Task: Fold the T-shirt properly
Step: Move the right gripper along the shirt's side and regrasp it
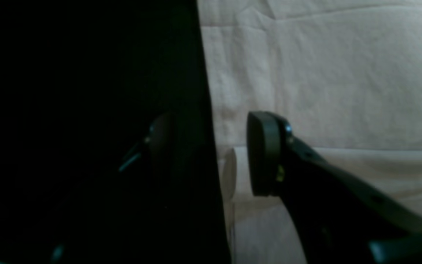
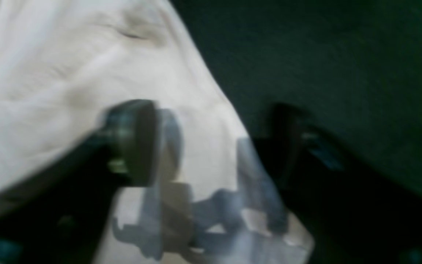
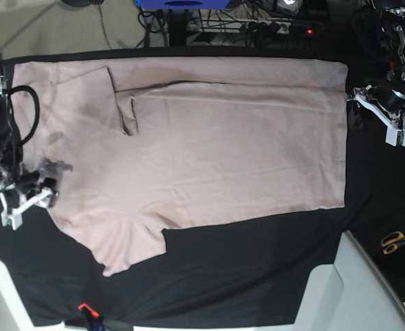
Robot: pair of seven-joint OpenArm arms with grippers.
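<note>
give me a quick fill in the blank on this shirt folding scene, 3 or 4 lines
1. The pale pink T-shirt lies spread on a ____ table covering.
2. In the base view, the scissors with orange handles lie near the ____ edge of the picture.
3. The left hand straddles the shirt's ____, one finger over cloth and one over the covering.
4. The shirt's top strip is folded ____ onto its body.

Missing words: black; right; edge; down

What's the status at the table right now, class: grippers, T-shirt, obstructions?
Left gripper open at T-shirt hem edge, nothing held. Right gripper open, jaws straddling shirt's edge. Shirt flat on black table covering, top strip folded over. Nothing in the way.
</note>
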